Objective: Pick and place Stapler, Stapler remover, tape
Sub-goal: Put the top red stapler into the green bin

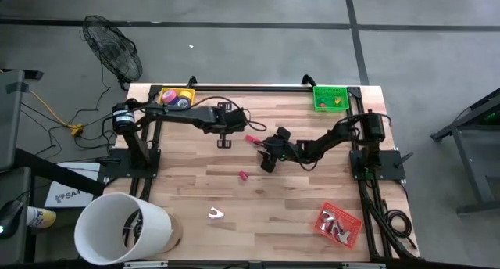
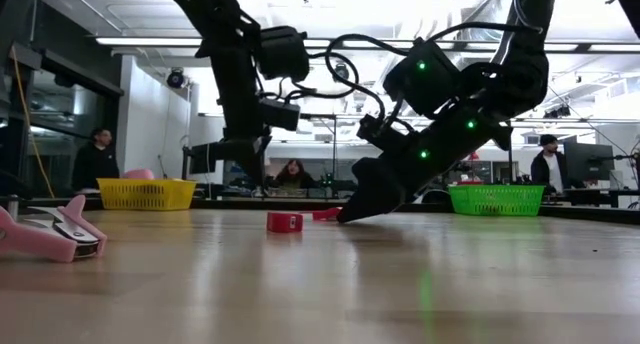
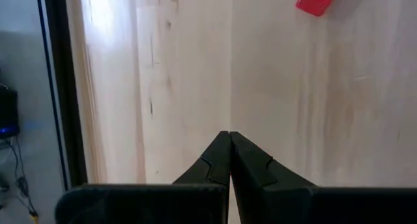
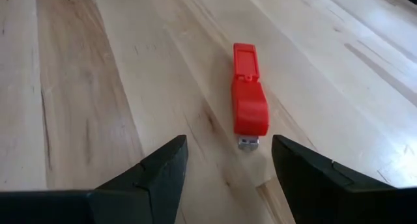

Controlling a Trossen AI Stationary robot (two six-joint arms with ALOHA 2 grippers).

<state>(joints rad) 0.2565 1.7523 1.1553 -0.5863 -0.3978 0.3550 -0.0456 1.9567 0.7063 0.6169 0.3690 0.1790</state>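
Hovering low with jaws spread, the right gripper [image 4: 225, 168] lines up on the stapler [image 4: 248, 100] just ahead, ready to straddle it, while the left gripper [image 3: 229, 160] waits shut

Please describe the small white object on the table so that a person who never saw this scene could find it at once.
Start from the big white bucket at the table's near left corner. Just to its right, on the bare wood, lies the white staple remover, apart from everything else. It is the only pale item there; the small piece farther in is pink.
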